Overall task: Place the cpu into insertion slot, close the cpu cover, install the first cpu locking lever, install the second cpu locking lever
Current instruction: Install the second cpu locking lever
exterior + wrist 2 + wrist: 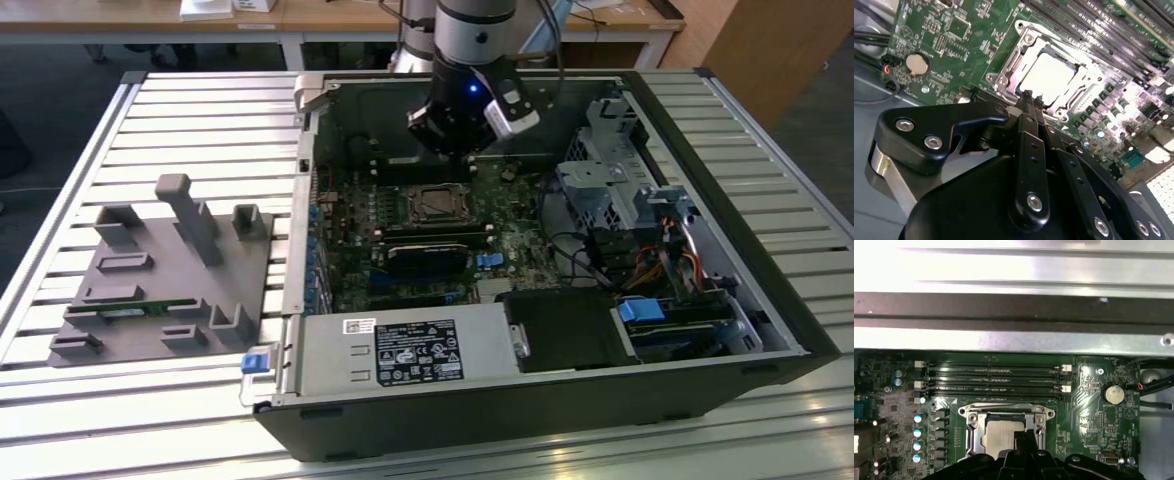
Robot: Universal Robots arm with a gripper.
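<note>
Green board, exterior view: the insertion slot [434, 205] sits mid-motherboard in the open computer case [747, 330]; the gripper [450, 140] hangs above the slot's far edge. A grey fixture [160, 280] lies at the exterior view's left.

Second wrist view: the gripper [1031, 96] has its fingertips [1027, 95] pressed together, holding nothing, just at the socket's edge. The cpu [1048, 75] lies in the slot, framed by the cpu cover [1019, 62].

First wrist view: the pale cpu [1001, 436] sits inside the cover [973, 432], below the memory slots [994, 380]; a coin battery [1113, 394] is nearby.
</note>
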